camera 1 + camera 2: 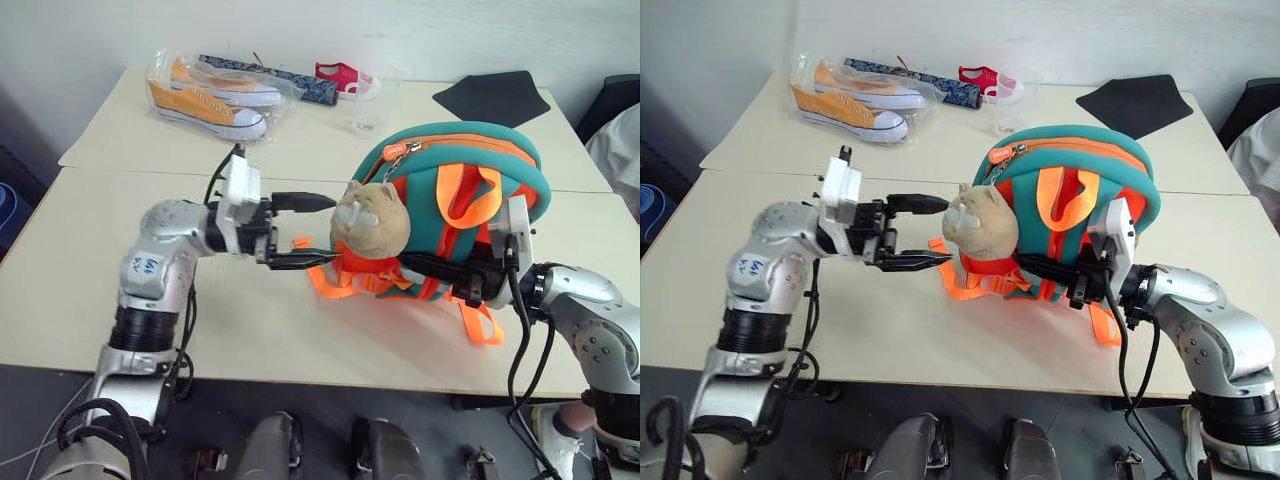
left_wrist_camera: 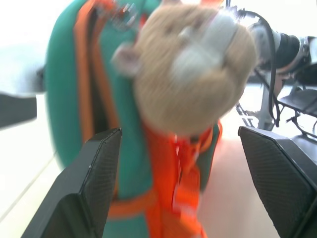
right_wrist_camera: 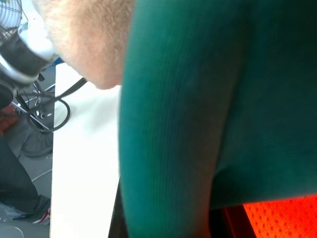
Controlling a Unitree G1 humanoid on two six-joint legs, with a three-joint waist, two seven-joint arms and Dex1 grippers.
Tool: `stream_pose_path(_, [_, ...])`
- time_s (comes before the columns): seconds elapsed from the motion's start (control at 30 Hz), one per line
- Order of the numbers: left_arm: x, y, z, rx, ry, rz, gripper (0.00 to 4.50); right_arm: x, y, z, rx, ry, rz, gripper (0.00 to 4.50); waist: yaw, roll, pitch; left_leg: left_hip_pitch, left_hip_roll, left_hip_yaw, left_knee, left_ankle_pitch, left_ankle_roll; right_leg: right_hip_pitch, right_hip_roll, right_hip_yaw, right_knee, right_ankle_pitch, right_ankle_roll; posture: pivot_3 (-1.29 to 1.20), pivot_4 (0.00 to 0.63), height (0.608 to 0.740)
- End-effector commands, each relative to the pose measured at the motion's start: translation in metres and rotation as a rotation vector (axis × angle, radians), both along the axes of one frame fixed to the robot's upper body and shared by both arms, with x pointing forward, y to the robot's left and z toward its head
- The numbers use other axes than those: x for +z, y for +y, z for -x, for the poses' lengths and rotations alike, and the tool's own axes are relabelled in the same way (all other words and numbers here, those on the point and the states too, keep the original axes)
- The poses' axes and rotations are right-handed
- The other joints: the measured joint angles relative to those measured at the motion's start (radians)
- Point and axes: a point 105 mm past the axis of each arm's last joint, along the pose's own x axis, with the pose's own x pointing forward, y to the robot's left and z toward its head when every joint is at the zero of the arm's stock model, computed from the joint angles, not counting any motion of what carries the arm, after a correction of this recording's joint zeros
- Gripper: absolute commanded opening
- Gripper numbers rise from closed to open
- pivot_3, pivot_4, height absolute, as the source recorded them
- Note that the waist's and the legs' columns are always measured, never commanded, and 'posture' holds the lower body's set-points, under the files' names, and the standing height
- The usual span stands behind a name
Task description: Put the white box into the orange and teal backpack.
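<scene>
The orange and teal backpack point(image 1: 450, 140) stands upright on the near table, its tan plush toy point(image 1: 370, 220) facing my left arm. My left gripper point(image 1: 325, 230) is open just to the left of the toy, one finger above the other, with nothing between them. In the left wrist view the toy point(image 2: 188, 74) and orange straps fill the gap ahead of the open fingers point(image 2: 94, 173). My right gripper point(image 1: 425, 265) is shut, lying against the backpack's lower orange front under the toy; whether it pinches fabric is unclear. The white box is out of view.
On the far table lie clear-wrapped orange sneakers point(image 1: 210, 95), a dark patterned strip point(image 1: 275, 78), a red item point(image 1: 345, 75), a clear cup point(image 1: 368, 105) and a flat black mat point(image 1: 495, 97). Orange straps point(image 1: 325, 280) trail onto the tabletop left of the backpack.
</scene>
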Motion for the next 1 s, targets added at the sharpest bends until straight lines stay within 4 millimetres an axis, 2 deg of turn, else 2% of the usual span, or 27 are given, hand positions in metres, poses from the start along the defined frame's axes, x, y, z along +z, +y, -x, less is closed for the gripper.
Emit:
stream_pose_path(0.03, [0.017,-0.012,0.017,-0.024,-0.028,0.084,3.96,0.007,0.005,0.002,0.031,-0.04,-0.007,0.0,0.0,0.0,0.0,0.0,0.0,0.0,0.0,0.0,0.0,0.0,0.0,0.0,0.0,0.0,0.0,0.0,0.15,0.74])
stream_pose_path(0.1, [0.017,-0.017,0.018,-0.016,-0.044,0.087,3.96,0.007,0.006,0.001,0.031,-0.043,-0.005,0.0,-0.003,0.0,0.0,0.0,0.0,0.0,0.0,0.0,0.0,0.0,0.001,0.0,0.0,0.0,0.0,0.0,0.15,0.74])
stream_pose_path(0.17, [0.02,-0.019,0.013,0.021,-0.03,0.122,3.58,0.007,0.007,0.001,0.031,-0.045,-0.003,0.0,-0.001,0.0,0.0,0.001,0.001,0.0,0.0,0.0,-0.001,0.0,0.002,0.0,0.001,0.0,0.0,0.0,0.15,0.74])
stream_pose_path(0.4, [0.021,-0.014,0.012,0.032,-0.05,0.132,1.68,0.007,0.008,0.001,0.019,-0.051,-0.007,0.0,0.0,0.0,0.0,0.0,0.001,0.0,0.0,0.001,-0.001,0.0,0.002,-0.001,0.0,0.0,0.0,0.0,0.15,0.74])
stream_pose_path(0.47, [0.027,0.004,0.002,0.092,-0.059,0.148,1.13,0.006,0.004,0.003,0.002,-0.052,-0.003,0.0,0.0,0.0,0.0,0.0,0.001,0.0,0.0,0.001,-0.001,0.0,0.002,-0.001,0.0,0.0,0.0,0.0,0.15,0.74])
stream_pose_path(0.57, [0.032,0.041,-0.027,0.261,-0.05,0.145,0.59,0.008,-0.003,0.007,-0.034,-0.061,-0.007,0.0,-0.001,0.0,0.0,0.001,0.001,0.0,0.0,0.001,-0.001,0.0,0.002,-0.001,0.001,0.0,0.0,0.0,0.15,0.74])
stream_pose_path(0.73, [0.013,0.067,-0.058,0.376,0.012,0.037,0.5,0.008,-0.014,0.009,-0.068,-0.067,-0.011,0.0,0.002,0.0,0.0,0.001,0.001,0.001,-0.001,0.001,-0.002,0.0,0.003,-0.002,0.001,0.0,0.0,0.0,0.15,0.74])
stream_pose_path(0.9, [-0.009,0.07,-0.077,0.43,0.142,-0.008,0.5,0.006,-0.02,0.01,-0.106,-0.071,-0.028,0.0,0.002,0.0,0.0,0.0,0.0,0.0,-0.001,0.001,-0.001,0.0,0.002,-0.002,0.001,0.0,0.0,0.0,0.15,0.74])
stream_pose_path(0.93, [-0.018,0.067,-0.078,0.43,0.179,-0.036,0.5,0.006,-0.021,0.01,-0.114,-0.071,-0.035,0.0,0.002,0.0,0.0,0.0,0.0,0.0,-0.001,0.001,-0.001,0.0,0.002,-0.002,0.001,0.0,0.0,0.0,0.15,0.74])
stream_pose_path(1.0, [-0.049,0.061,-0.076,0.419,0.199,-0.171,0.5,0.002,-0.024,0.012,-0.129,-0.066,-0.044,0.0,0.002,0.0,0.0,0.0,0.0,0.0,-0.001,0.001,-0.001,0.0,0.002,-0.002,0.001,0.0,0.0,0.0,0.15,0.74])
